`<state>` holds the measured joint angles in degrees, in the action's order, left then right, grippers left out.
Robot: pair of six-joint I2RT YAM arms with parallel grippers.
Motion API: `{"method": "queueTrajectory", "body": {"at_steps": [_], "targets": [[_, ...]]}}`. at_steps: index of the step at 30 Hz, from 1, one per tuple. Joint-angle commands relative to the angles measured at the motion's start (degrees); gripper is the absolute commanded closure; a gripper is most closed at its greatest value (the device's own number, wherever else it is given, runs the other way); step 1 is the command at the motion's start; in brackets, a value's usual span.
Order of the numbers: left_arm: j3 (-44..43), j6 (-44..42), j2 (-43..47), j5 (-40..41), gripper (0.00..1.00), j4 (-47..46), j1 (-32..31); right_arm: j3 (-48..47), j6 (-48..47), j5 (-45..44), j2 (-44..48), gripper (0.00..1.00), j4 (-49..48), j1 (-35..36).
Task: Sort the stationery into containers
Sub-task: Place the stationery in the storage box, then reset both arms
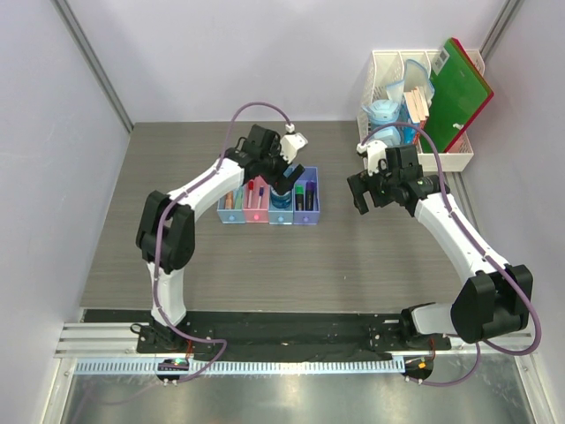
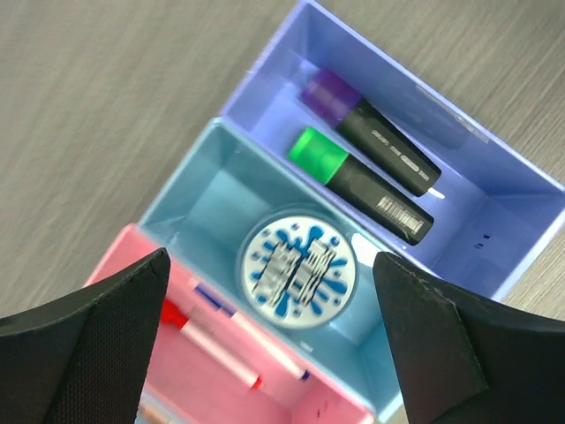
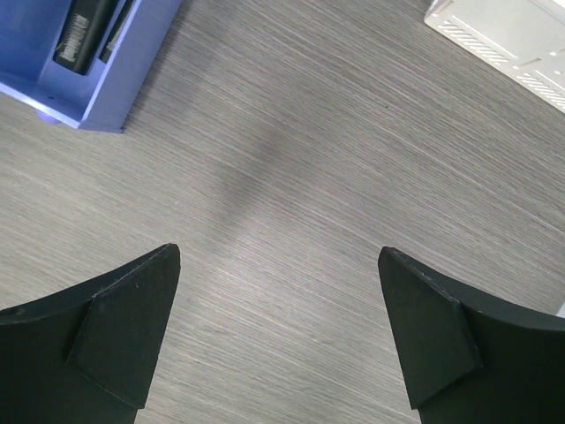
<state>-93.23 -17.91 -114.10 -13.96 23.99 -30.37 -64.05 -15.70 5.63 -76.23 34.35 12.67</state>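
Note:
The row of four joined bins [image 1: 235, 217] stands mid-table. In the left wrist view the purple bin [image 2: 521, 199] holds two black markers, one with a purple end [image 2: 332, 94] and one with a green end [image 2: 316, 152]. The round blue tape roll [image 2: 298, 268] lies in the light blue bin [image 2: 190, 208]. The pink bin [image 2: 309, 411] holds the thin white pen with a red cap [image 2: 207, 340] and another with a blue cap. My left gripper [image 1: 287, 174] hovers open and empty above the tape roll. My right gripper [image 1: 369, 196] is open and empty over bare table, right of the bins.
A white slotted rack [image 1: 459, 161] at the back right holds a green folder [image 1: 456, 91], books and blue tape rolls. Its corner shows in the right wrist view [image 3: 512, 35]. Side walls close in the table on the left and right.

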Motion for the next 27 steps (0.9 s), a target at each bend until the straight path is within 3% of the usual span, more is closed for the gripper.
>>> {"method": "queueTrajectory", "body": {"at_steps": [1,6,11,19,27], "targets": [[-0.4,3.1,12.0,5.5,0.03,-0.6,0.6,-2.0,0.1,5.3,2.2,0.0,0.5,0.0],[11.4,8.8,24.3,11.2,0.0,-6.0,5.6,-1.3,0.5,10.4,6.3,0.0,0.5,0.0],[26.4,11.6,37.3,9.6,0.0,-10.4,13.2,-0.4,1.8,11.1,9.5,0.0,-2.3,-0.1],[42.0,10.7,52.8,8.3,0.0,-12.0,14.9,4.0,3.7,10.2,13.0,0.0,-7.0,0.0],[42.4,11.9,57.2,6.6,0.0,-10.5,17.7,4.6,5.0,10.0,14.6,0.0,-8.2,0.0]]}}
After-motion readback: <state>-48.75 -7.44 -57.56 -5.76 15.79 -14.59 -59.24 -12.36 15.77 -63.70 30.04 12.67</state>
